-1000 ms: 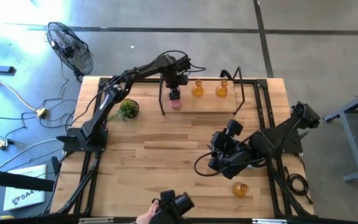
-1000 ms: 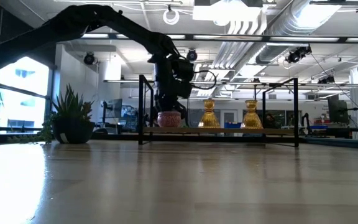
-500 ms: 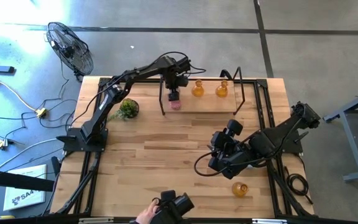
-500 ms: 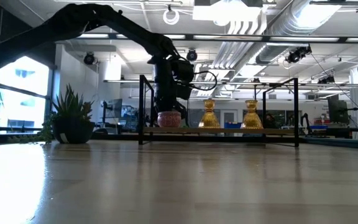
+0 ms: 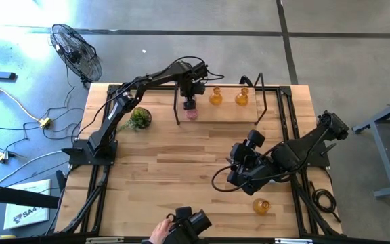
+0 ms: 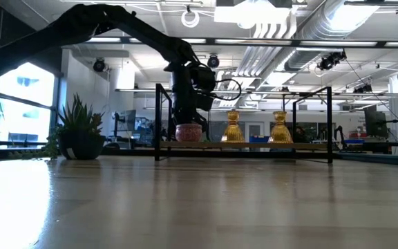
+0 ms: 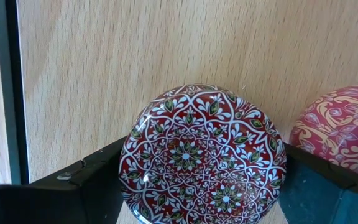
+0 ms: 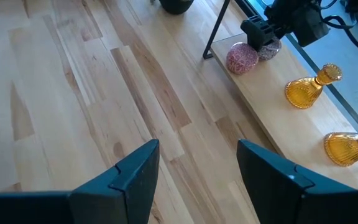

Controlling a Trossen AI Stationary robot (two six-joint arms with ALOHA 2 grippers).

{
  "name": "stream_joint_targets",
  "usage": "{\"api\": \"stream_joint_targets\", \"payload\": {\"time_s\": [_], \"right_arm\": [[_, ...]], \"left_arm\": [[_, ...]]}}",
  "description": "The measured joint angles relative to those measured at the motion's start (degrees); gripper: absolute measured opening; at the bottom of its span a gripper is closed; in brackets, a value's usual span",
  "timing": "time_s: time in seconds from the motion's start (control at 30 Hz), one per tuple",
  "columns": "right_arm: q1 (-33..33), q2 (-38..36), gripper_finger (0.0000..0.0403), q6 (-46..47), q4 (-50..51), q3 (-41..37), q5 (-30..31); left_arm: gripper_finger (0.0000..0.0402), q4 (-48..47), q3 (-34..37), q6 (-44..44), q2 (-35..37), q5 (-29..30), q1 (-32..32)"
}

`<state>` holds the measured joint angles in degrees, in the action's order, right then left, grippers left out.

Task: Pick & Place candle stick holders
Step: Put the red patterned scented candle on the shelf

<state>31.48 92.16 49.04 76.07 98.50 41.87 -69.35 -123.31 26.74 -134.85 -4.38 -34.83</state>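
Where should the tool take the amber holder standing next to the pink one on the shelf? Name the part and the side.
Probably the narrow neck of the amber holder, coming straight down from above. It stands upright, and the bulbous body below looks too wide for a sure pinch.

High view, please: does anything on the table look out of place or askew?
One amber holder sits alone near the front edge of the table, far from the two amber holders standing on the shelf at the back. Whether it is upright, I cannot tell. Nothing else stands out.
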Motion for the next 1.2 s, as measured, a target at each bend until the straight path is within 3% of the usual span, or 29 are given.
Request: {"api": "stream_joint_targets", "payload": {"time_s": [1.2], "right_arm": [[0.0, 0.0, 0.0210, 0.0, 1.6, 0.0, 1.5]], "left_arm": [[0.0335, 1.3, -3.1, -0.3, 0.4, 0.5, 0.0]]}}
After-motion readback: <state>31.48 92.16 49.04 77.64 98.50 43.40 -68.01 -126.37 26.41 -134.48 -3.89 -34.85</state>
